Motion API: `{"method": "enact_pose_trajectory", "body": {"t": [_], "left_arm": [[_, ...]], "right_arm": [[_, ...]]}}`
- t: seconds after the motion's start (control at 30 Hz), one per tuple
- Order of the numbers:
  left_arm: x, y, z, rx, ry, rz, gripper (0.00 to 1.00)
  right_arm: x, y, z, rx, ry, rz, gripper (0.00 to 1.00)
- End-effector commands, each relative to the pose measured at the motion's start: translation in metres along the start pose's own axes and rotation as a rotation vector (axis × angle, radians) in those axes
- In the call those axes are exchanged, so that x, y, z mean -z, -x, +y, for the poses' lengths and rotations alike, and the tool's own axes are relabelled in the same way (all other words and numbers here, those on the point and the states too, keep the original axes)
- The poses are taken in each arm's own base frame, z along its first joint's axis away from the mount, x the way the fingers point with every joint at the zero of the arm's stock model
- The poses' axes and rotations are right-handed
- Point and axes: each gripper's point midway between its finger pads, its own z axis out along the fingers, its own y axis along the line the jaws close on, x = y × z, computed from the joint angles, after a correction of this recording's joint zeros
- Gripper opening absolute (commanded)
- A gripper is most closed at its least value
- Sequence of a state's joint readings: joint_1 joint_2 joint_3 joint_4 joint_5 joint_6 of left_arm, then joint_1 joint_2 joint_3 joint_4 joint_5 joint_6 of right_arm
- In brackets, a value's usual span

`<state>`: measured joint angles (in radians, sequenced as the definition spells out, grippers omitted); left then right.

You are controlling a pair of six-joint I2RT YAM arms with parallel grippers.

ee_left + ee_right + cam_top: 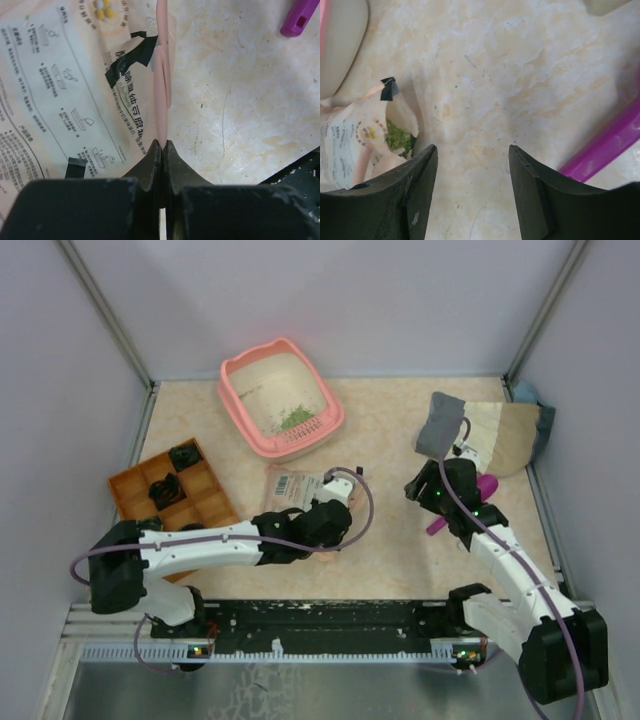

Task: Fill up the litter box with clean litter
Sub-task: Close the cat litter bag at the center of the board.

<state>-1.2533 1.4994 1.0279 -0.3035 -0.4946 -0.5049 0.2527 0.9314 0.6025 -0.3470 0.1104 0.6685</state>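
Note:
The salmon-pink litter box stands at the back centre with a small pile of green clean litter inside. Its corner shows in the right wrist view. My left gripper is shut on the edge of the beige printed paper bag, which lies on the table. The left wrist view shows the jaws pinching the bag's thin pinkish edge. My right gripper is open and empty above the table. In the right wrist view the bag's open mouth shows green litter.
A magenta scoop lies under my right arm; its handle shows in the right wrist view and the left wrist view. An orange compartmented tray holding dark objects sits at the left. A grey and beige cloth lies at the back right.

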Motion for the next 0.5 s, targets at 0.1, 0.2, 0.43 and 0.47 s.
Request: {"method": "enact_pose_trajectory", "body": {"t": [0.1, 0.2, 0.43, 0.47], "left_arm": [[0.023, 0.006, 0.022, 0.227, 0.008, -0.054, 0.01], [0.023, 0.001, 0.029, 0.251, 0.023, -0.052, 0.02], [0.027, -0.015, 0.044, 0.32, 0.065, -0.032, 0.0], [0.029, -0.016, 0.046, 0.331, 0.067, -0.034, 0.0]], "right_arm": [[0.009, -0.001, 0.069, 0.025, 0.384, 0.017, 0.62], [0.009, -0.003, 0.078, -0.021, 0.434, 0.027, 0.63], [-0.001, -0.02, 0.084, -0.057, 0.487, 0.069, 0.55], [-0.003, -0.024, 0.083, -0.061, 0.489, 0.078, 0.54]]}}
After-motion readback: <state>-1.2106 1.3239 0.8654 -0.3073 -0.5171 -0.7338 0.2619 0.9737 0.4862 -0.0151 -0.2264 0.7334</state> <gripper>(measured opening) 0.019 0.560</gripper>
